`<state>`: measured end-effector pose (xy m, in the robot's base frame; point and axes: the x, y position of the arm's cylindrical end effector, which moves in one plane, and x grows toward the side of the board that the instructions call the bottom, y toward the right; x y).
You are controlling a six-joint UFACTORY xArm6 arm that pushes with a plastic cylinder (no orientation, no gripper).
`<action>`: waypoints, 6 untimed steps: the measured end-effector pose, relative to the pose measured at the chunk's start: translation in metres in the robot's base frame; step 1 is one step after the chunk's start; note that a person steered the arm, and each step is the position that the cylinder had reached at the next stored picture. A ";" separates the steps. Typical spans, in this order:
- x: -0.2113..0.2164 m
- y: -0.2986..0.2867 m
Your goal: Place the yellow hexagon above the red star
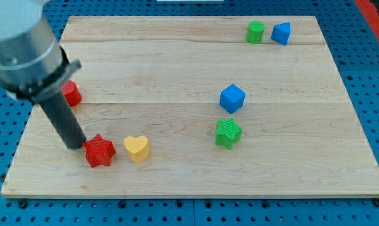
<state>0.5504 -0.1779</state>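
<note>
A red star (pixel 100 151) lies near the view's bottom left of the wooden board (pixel 177 63). A yellow heart (pixel 137 149) lies just to its right, a small gap apart. No yellow hexagon shows in the view. My tip (pixel 77 146) rests on the board right at the red star's left side, touching it or almost so. The rod slants up and to the left into the grey arm body, which covers the view's top left corner.
A red block (pixel 71 93) sits at the board's left edge, partly hidden behind the rod. A blue cube (pixel 232 98) and a green star (pixel 228 132) lie right of centre. A green block (pixel 255 32) and a blue block (pixel 280 33) sit at the top right.
</note>
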 end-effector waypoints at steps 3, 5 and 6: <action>0.004 -0.087; -0.092 -0.088; -0.072 0.010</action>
